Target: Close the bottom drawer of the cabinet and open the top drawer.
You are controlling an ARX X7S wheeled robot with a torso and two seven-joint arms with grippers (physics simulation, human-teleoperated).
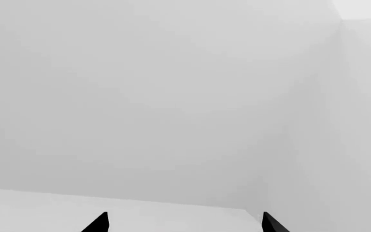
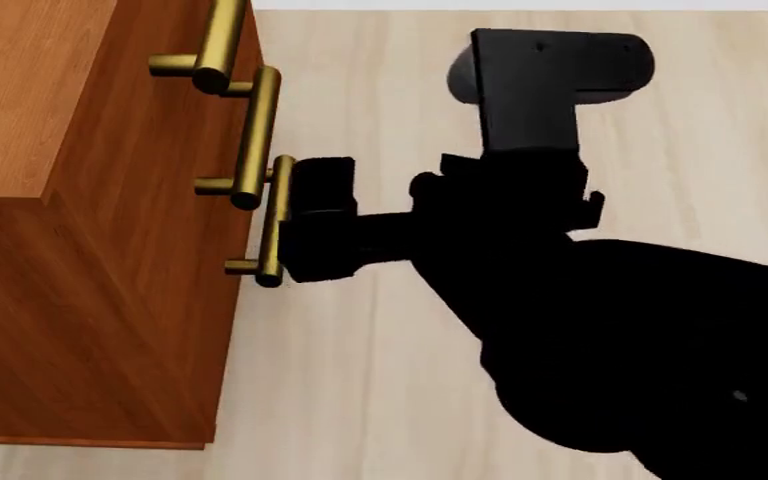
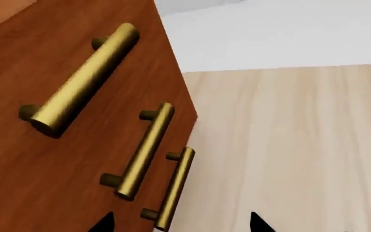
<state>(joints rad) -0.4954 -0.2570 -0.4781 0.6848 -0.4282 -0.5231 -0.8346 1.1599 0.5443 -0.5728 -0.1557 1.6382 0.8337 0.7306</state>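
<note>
Looks like bare simulated room, home-ish at best. Pale wood plank floor [image 2: 398,380], plain white walls [image 1: 172,96] meeting in corner, zero clutter. Only furniture: small reddish-brown cabinet [image 2: 77,280] with brass bar handles [image 3: 82,82], kind you'd see in bedroom or living room. Flat renders, wood-grain texture.

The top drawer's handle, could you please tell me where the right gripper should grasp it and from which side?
Probably at mid-length of the top drawer's brass bar handle, approached straight at the cabinet front. The bar stands off the drawer face on two end posts, leaving a gap behind for one finger, so the middle is clear. The right gripper is now above the lowest handle.
</note>
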